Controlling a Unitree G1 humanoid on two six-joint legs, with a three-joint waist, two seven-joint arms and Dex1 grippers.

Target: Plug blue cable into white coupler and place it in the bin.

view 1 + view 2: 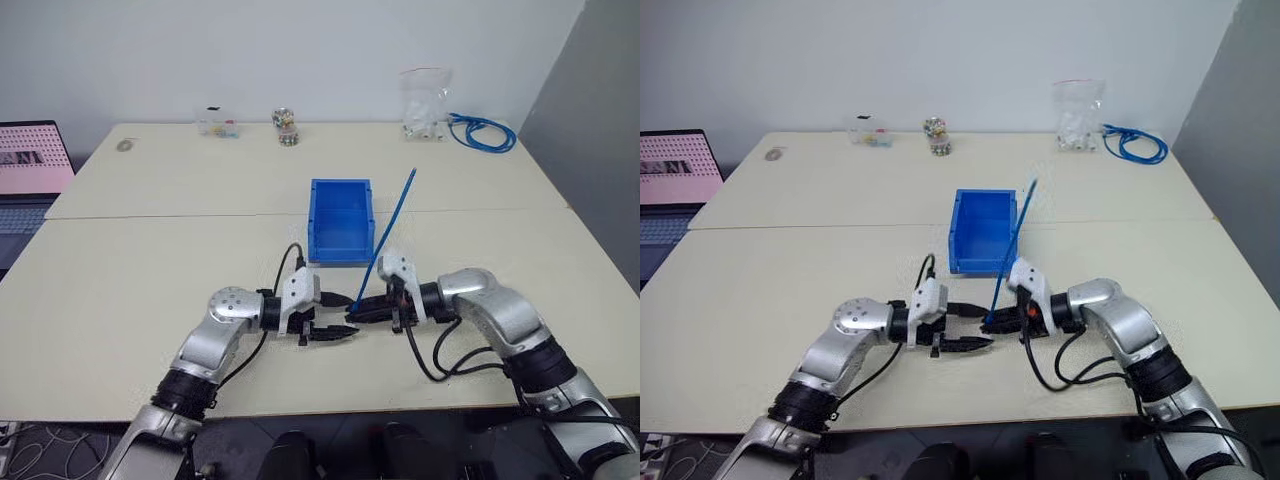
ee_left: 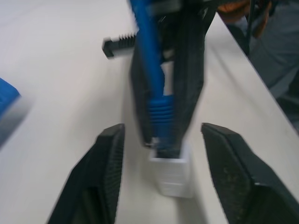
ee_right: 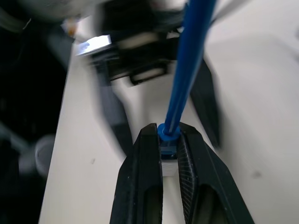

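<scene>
The right tool point(image 3: 169, 140) is clenched on the blue cable point(image 1: 393, 225) at its plug end, both black fingers pressed against the blue boot, and the white coupler point(image 2: 172, 175) sits fitted on that plug just past the fingertips. From the grip the cable rises stiffly toward about 1 o'clock, crossing over the right-hand wall of the bin point(image 1: 341, 222) with its free end in the air above the bin's far right corner. The left tool point(image 1: 333, 320) faces the right one across the near middle of the counter point(image 1: 150, 290); its two fingers stand spread apart on either side of the coupler without touching it, so it is released. The two tools meet at about 6 o'clock from the bin, close to its lowered front lip. The bin itself rests near the counter's centre. Along the far edge of the counter, at about 1 o'clock from the bin, lie a coiled bundle of blue cable point(image 1: 483, 132) and, just beside it, a clear bag of white parts point(image 1: 425, 103). A laptop point(image 1: 30, 175) with a pink screen stands at the far left, off the counter's left edge
</scene>
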